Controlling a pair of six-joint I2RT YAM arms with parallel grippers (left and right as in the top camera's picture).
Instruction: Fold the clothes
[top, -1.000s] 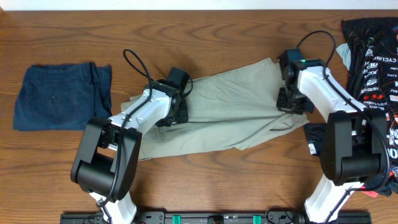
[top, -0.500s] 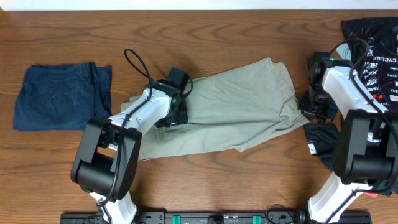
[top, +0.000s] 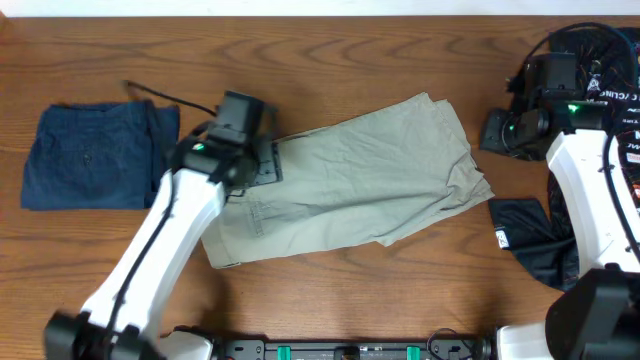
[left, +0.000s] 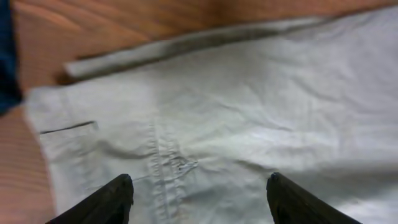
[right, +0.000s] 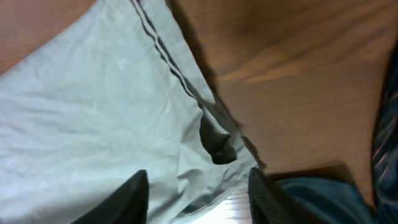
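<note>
- While the khaki shorts (top: 360, 175) lie folded over at mid-table, the rumpled right corner could be dragged open if it is snagged.
- Nothing is held by the left gripper (left: 202, 196) or the right gripper (right: 198, 198); both are spread.
- The navy shorts (top: 95, 155) nearby could be disturbed.

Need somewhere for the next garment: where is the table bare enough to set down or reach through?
Free: the far strip of table beyond the khaki shorts, between navy shorts and black cycling jersey; the near strip in front of the khaki shorts. Crowded: right side, jersey and a dark garment.
</note>
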